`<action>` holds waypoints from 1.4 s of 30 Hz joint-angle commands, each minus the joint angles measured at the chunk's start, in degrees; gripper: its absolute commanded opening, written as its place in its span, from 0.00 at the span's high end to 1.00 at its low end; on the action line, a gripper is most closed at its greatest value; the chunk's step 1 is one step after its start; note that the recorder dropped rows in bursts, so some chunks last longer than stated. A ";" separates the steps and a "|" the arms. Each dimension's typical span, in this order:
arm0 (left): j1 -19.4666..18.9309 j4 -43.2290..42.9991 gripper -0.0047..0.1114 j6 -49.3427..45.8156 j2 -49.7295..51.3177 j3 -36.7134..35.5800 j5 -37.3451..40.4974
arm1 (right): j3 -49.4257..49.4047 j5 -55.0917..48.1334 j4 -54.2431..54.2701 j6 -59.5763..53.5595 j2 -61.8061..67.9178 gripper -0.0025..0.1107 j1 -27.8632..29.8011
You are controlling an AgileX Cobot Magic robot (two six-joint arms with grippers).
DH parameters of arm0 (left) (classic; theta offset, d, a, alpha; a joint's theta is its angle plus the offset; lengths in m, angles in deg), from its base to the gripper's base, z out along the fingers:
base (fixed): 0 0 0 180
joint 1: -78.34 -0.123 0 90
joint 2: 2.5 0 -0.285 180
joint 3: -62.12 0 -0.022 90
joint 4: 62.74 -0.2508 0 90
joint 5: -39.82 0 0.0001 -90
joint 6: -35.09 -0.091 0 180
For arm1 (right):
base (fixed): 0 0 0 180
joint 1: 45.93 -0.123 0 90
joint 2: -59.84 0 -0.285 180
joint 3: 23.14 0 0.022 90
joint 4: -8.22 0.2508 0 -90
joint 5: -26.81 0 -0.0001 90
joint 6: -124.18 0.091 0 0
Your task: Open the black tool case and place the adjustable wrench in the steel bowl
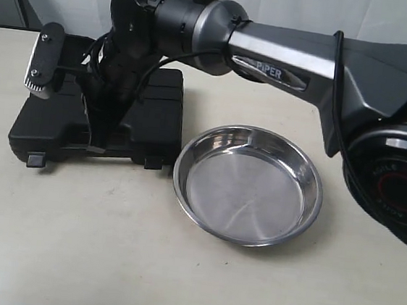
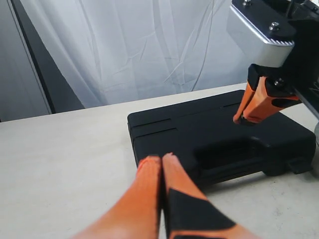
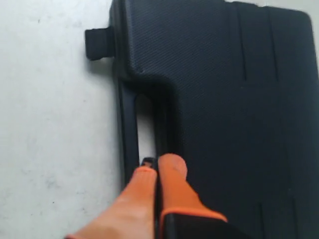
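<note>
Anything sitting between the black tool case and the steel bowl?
Nothing: in the exterior view only bare table separates the black tool case from the steel bowl.

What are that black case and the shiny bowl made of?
The black tool case looks like moulded plastic, matte with a fine grainy texture seen close in the right wrist view. The steel bowl seems brushed metal, likely stainless steel: it mirrors the light and shows fine brush marks, with a rolled rim.
</note>
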 commanded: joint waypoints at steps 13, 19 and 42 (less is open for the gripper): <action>0.06 0.09 0.96 0.05 0.20 0.12 -0.37 | 0.36 1.96 0.22 -0.33 6.00 0.63 0.01; 0.06 0.09 0.96 0.05 0.20 0.12 -0.37 | 0.36 4.39 0.31 -0.33 6.48 0.63 0.01; 0.06 0.09 0.96 0.05 0.20 0.12 -0.37 | 0.36 5.75 1.30 -0.33 9.16 0.63 0.01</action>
